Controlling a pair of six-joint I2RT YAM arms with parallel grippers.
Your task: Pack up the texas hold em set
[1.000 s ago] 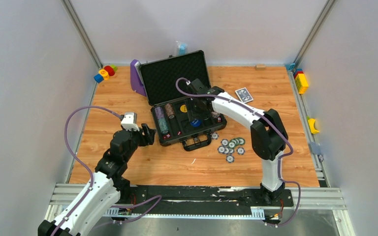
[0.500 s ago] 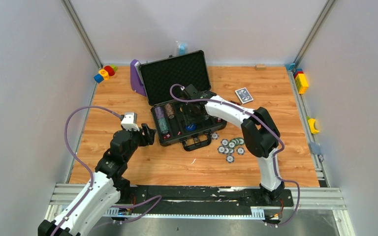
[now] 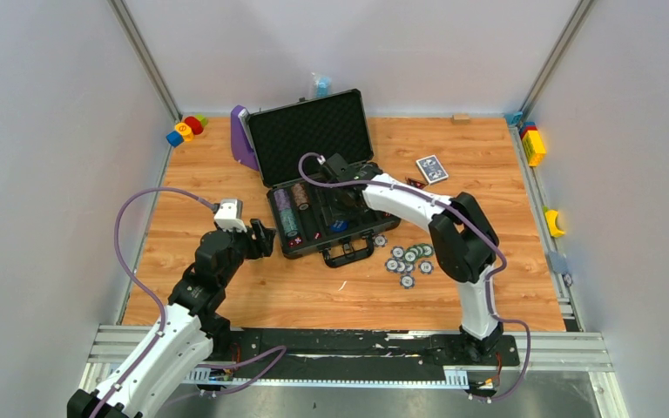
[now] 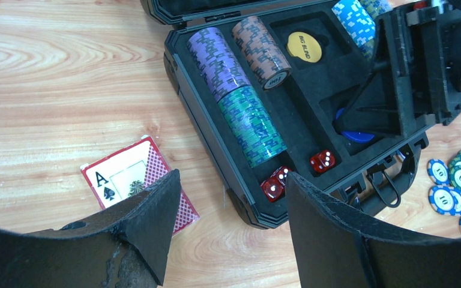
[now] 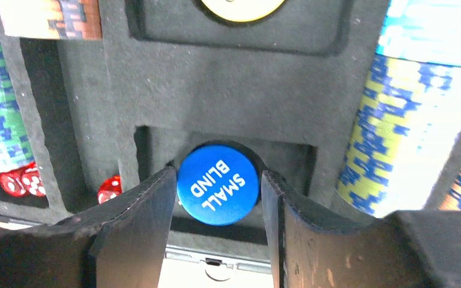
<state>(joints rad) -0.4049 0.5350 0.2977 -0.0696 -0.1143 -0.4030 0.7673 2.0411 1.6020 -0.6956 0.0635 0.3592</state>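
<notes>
The dark grey briefcase [image 3: 280, 228] lies open mid-table, its foam lid [image 3: 309, 139] upright. Rows of striped chips [image 4: 234, 90], a yellow big blind button [image 4: 304, 46] and red dice [image 4: 322, 161] sit in its foam. My right gripper [image 3: 340, 218] reaches down into the case; in its wrist view the gripper [image 5: 218, 177] is part open around the blue small blind button [image 5: 218, 195] over a foam slot. My left gripper [image 3: 264, 237] is open and empty at the case's left front corner [image 4: 231, 186], beside a red card deck [image 4: 133, 183]. Loose chips [image 3: 409, 259] lie right of the case handle.
A blue card deck [image 3: 432, 168] lies right of the case. A purple stand [image 3: 242, 139] stands behind the lid's left edge. Toy blocks sit at the back left [image 3: 185, 131] and along the right rail [image 3: 533, 144].
My right gripper has moved left and down into the case to the blue button. The left arm has not moved.
</notes>
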